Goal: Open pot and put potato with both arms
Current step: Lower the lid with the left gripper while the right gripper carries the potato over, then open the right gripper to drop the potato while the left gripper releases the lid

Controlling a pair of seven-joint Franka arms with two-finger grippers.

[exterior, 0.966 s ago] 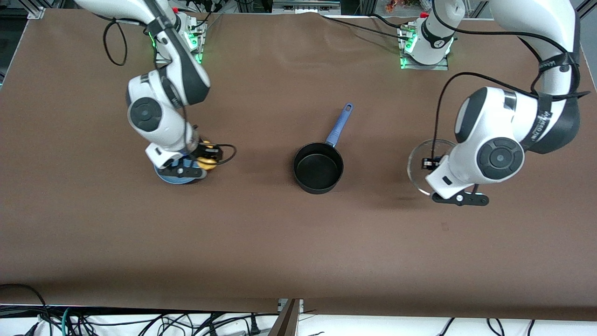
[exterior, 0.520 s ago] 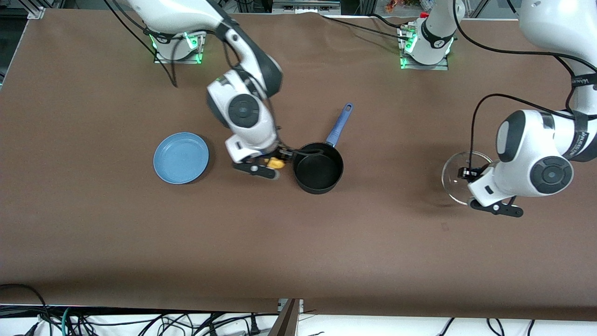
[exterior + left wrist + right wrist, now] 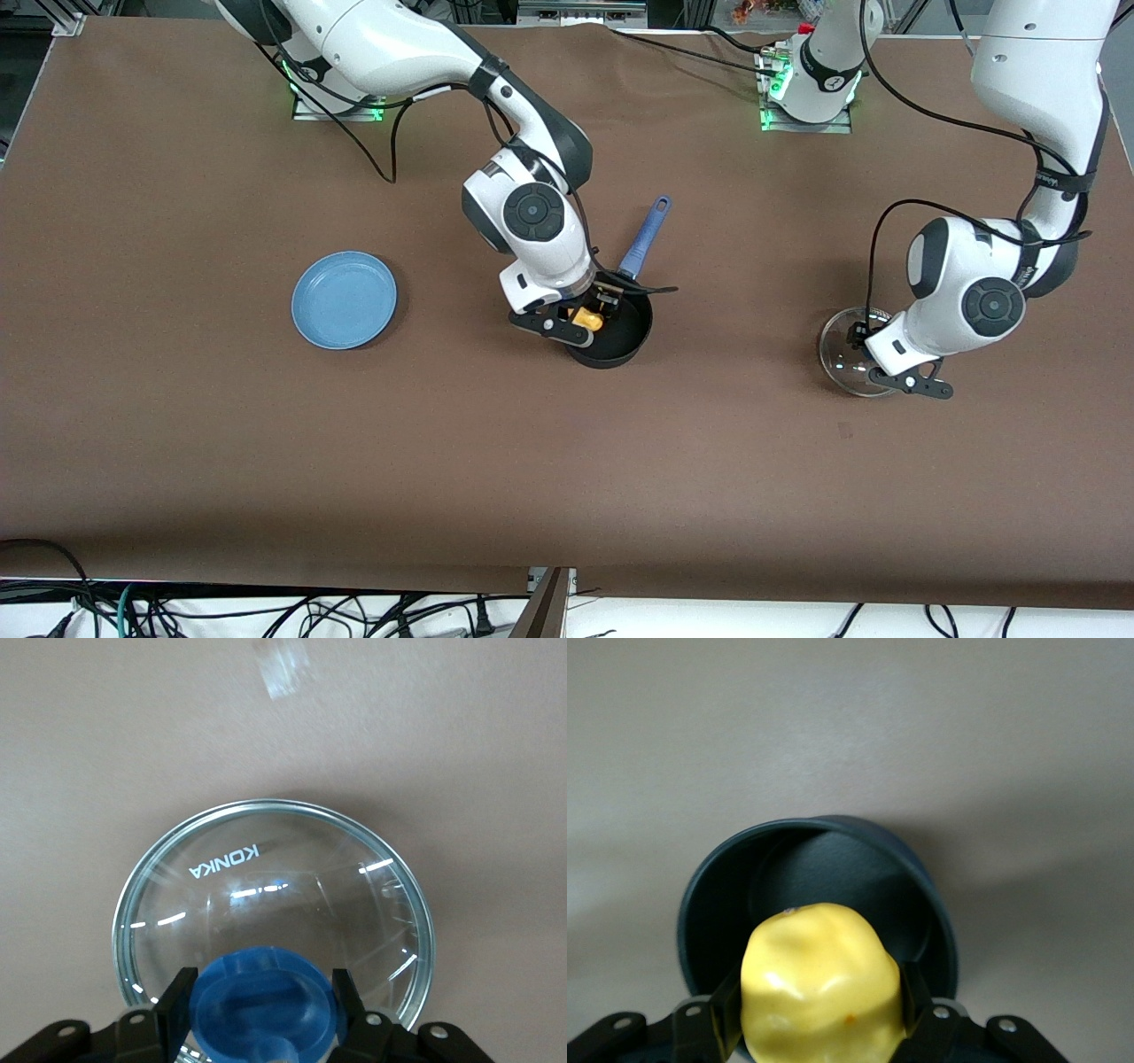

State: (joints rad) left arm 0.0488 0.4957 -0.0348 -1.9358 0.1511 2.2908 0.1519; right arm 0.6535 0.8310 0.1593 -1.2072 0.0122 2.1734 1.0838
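Since the earlier frames the right gripper (image 3: 592, 316) has carried the potato (image 3: 586, 318) off the blue plate (image 3: 344, 299) and across the table, and it now hangs over the open pot (image 3: 606, 330), above the part of the rim nearest the plate. Its 2 fingers are pinched on the potato's sides, which the right wrist view shows bulging between them with the pot's black interior just below. Meanwhile the left gripper (image 3: 858, 339) has swung toward the left arm's end of the table and come lower; it is clamped on the blue knob (image 3: 266, 1001) of the glass lid (image 3: 275, 912), well apart from the pot, with the lid just above or on the brown table (image 3: 177, 443) — I cannot tell which.

Risk, as I judge it: the potato sits over the rim rather than the centre, so an early release could bounce it off the edge onto the table. A descent here could also strike the rim and shove the pot by its blue handle (image 3: 646, 237). The lid could clatter if let go while off the table
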